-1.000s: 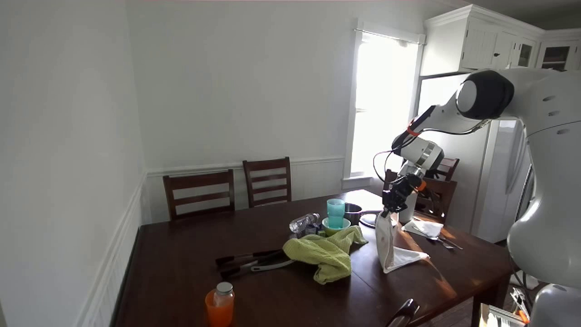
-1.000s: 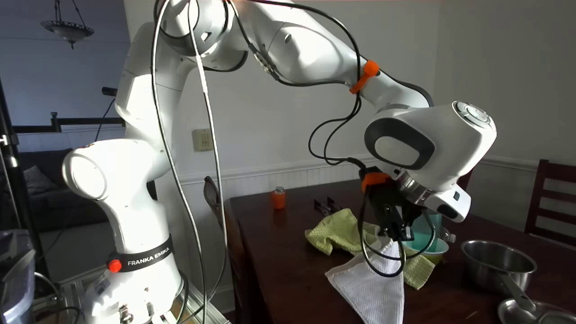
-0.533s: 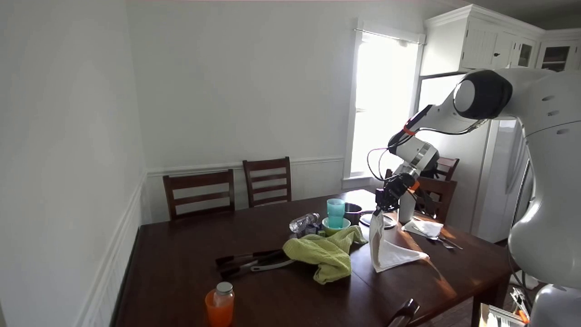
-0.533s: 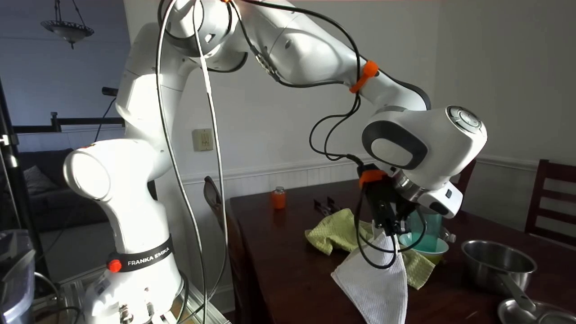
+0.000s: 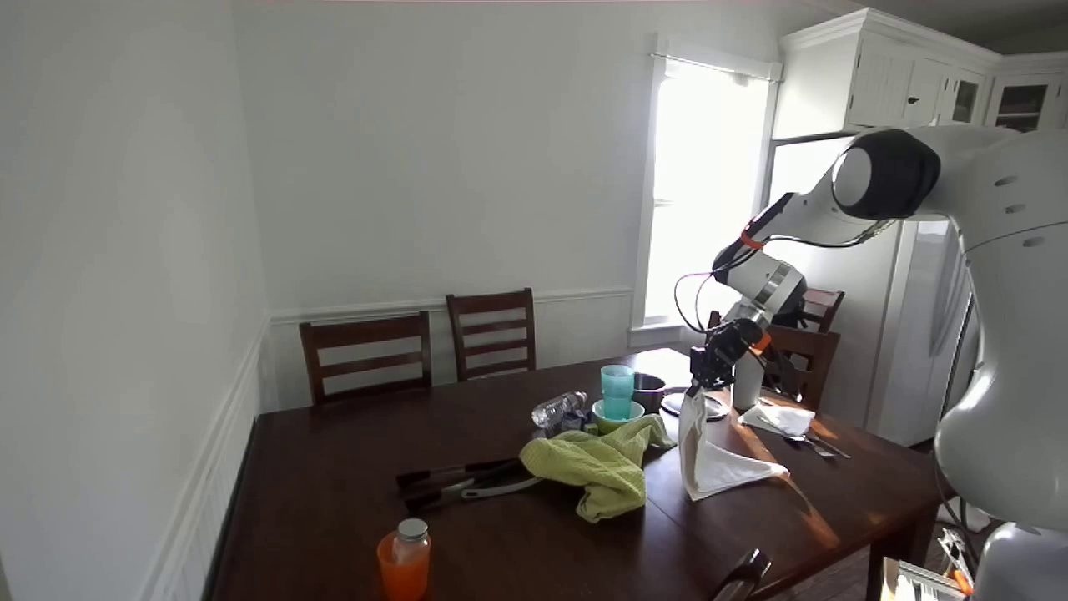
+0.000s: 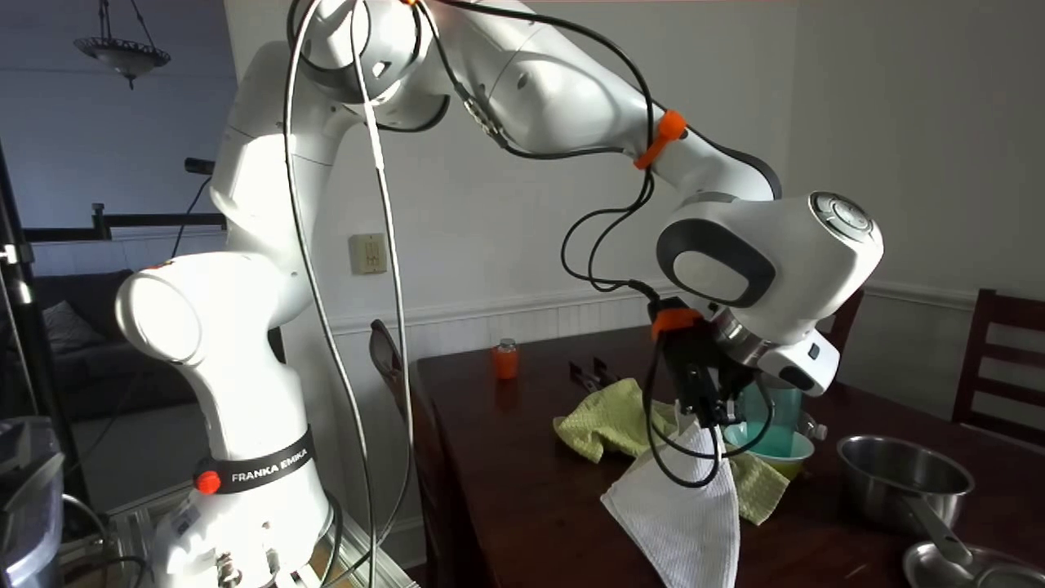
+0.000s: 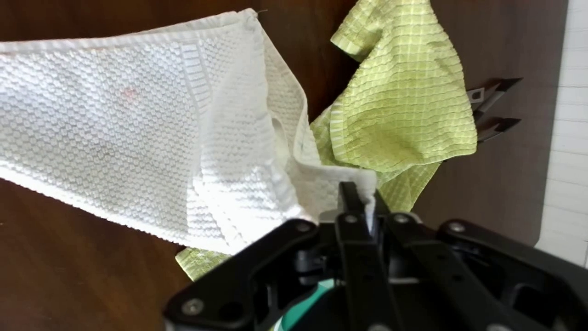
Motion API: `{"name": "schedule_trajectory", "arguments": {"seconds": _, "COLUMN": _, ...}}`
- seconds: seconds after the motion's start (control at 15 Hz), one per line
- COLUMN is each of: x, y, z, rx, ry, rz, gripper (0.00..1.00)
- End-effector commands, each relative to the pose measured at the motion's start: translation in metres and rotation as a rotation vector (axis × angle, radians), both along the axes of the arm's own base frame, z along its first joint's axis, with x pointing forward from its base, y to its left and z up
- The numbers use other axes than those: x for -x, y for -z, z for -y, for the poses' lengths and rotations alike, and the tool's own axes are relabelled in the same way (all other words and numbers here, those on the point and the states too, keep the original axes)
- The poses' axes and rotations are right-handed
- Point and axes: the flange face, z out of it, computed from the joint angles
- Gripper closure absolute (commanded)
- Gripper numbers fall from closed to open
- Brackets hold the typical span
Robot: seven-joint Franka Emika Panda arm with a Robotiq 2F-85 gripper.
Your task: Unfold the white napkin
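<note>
Pinching up an edge of the textured white cloth napkin in the black two-fingered gripper, presumably to peel layers apart; resting the far end on the dark wooden tabletop, near the crumpled yellow-green cloth, probably as an anchor.

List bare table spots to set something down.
Free: table between orange cup and yellow-green cloth; also between black-tipped utensils and wall-side chairs.
Crowded: teal cup, bowl, bottle, pot, bunched; also where the claw holds the white napkin.
</note>
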Motion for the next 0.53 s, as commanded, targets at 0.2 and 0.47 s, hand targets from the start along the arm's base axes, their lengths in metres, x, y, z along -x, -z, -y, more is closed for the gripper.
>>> {"name": "schedule_trajectory", "arguments": {"seconds": 0.2, "x": -0.033, "y": -0.008, "z": -0.027, "rx": -0.05, "ry": 0.009, "rz": 0.044, "gripper": 0.99}}
{"name": "schedule_trajectory", "arguments": {"seconds": 0.47, "x": -0.06, "y": -0.008, "z": -0.047, "rx": -0.078, "ry": 0.03, "rz": 0.074, "gripper": 0.99}}
